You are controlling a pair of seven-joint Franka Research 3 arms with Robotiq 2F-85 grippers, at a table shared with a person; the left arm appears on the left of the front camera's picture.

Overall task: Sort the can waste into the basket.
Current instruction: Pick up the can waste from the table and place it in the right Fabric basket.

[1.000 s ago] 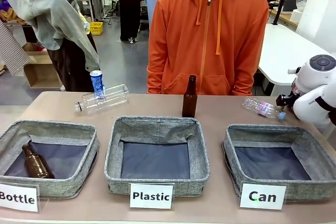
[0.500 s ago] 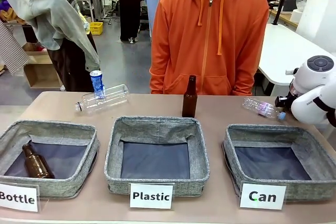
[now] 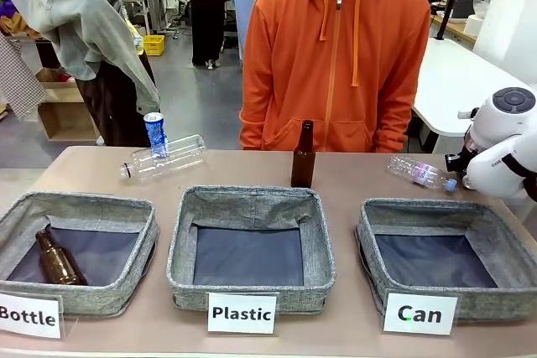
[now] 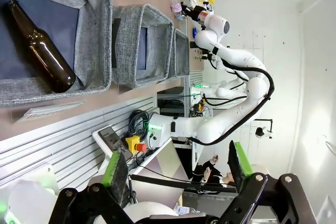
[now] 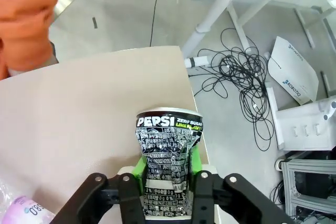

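Right gripper (image 5: pixel 169 176): fingers clamped on the dark can (image 5: pixel 169 145), which lies between the pads, long axis across the fingers, wall dented. Under and beyond the fingertips is bare table (image 5: pixel 79 124), its edge near. Left gripper (image 4: pixel 176 169): spread wide, holding nothing. The basket (image 3: pixel 424 208) is judged nearer the right arm. The blue can (image 3: pixel 154 133) stands well apart.

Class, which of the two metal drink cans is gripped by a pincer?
The dented black-and-silver metal can, in the right pincer; the blue metal can stands free at the table's far left.
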